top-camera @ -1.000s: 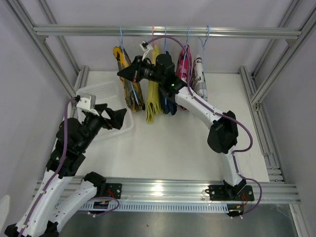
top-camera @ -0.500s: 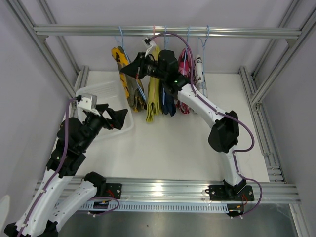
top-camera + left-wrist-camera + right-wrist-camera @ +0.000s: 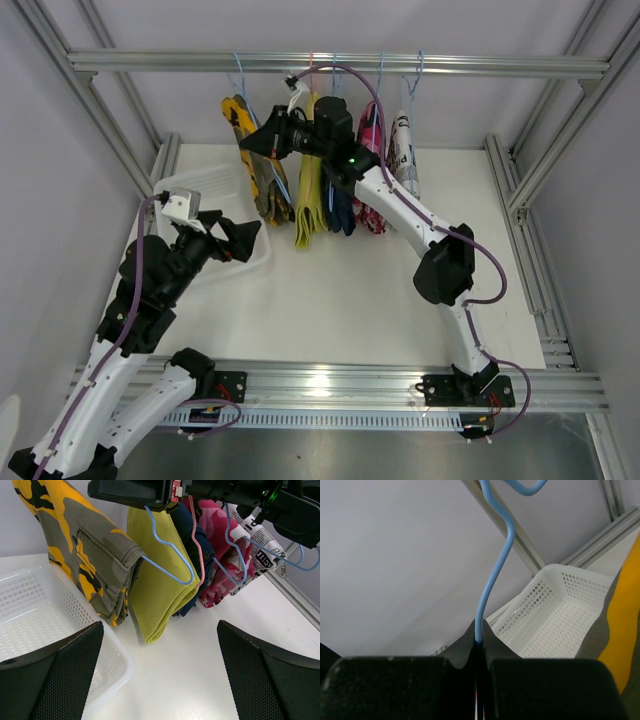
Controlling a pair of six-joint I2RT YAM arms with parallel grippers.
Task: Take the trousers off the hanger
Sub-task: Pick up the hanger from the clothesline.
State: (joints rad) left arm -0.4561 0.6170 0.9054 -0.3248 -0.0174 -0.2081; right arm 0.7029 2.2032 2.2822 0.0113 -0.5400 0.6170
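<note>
Overhead, shows five pairs hanging in a row under the rail (image 3: 340, 65): camo (image 3: 268, 190), yellow (image 3: 310, 200), navy (image 3: 343, 212), pink (image 3: 373, 125), newsprint (image 3: 404, 150), left to right. Places the right gripper (image 3: 248, 144) high beside the camo, too small there to read its grip. Settles that from the right wrist: pinched tight on the blue hanger (image 3: 492, 580) wire, with the basket (image 3: 555, 615) behind. Shows the left gripper (image 3: 240, 238) spread wide above the basket's right rim, holding nothing. Adds, from the left wrist, what overhead loses: camo draped over that blue hanger, its waistband just beside yellow, and the right gripper reaching in along the top edge above both.
</note>
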